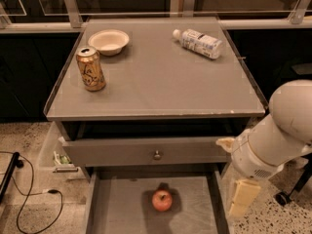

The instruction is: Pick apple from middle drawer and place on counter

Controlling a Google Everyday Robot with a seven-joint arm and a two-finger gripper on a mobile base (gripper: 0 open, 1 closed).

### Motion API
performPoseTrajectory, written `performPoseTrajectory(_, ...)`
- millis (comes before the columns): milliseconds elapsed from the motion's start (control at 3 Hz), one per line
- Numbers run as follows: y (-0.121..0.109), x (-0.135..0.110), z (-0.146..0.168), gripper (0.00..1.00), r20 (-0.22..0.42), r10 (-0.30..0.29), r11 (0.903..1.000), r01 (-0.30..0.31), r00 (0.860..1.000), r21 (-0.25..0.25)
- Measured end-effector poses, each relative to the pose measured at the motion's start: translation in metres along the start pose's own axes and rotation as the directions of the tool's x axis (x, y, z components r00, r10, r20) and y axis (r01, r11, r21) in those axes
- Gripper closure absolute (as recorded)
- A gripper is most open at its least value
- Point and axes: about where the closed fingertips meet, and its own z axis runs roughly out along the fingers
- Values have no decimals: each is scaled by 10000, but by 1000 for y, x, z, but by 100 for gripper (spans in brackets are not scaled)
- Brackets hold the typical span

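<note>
Red-orange and round, the short-stemmed apple [162,200] lies on the floor of the shallow grey middle drawer [122,209], while the cream-coloured gripper [242,198] hangs beside its right wall, grip state impossible to tell.

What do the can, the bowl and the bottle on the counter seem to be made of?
The can looks like metal: glossy gold wall, bright rim. The bowl seems paper or matt plastic: pale, dull surface. The bottle, lying on its side, looks like plastic: white cap, printed label. The gripper hangs low, right of the middle drawer, far from all three.
</note>
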Motion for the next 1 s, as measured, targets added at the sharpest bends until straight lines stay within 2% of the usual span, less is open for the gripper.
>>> performPoseTrajectory(333,8,19,85,0,532,-22,9955,72,9986,-947)
performPoseTrajectory(667,8,38,165,0,1172,151,9871,39,9930,-1599)
performPoseTrajectory(1000,16,42,194,0,1392,403,9779,-104,9895,-2089)
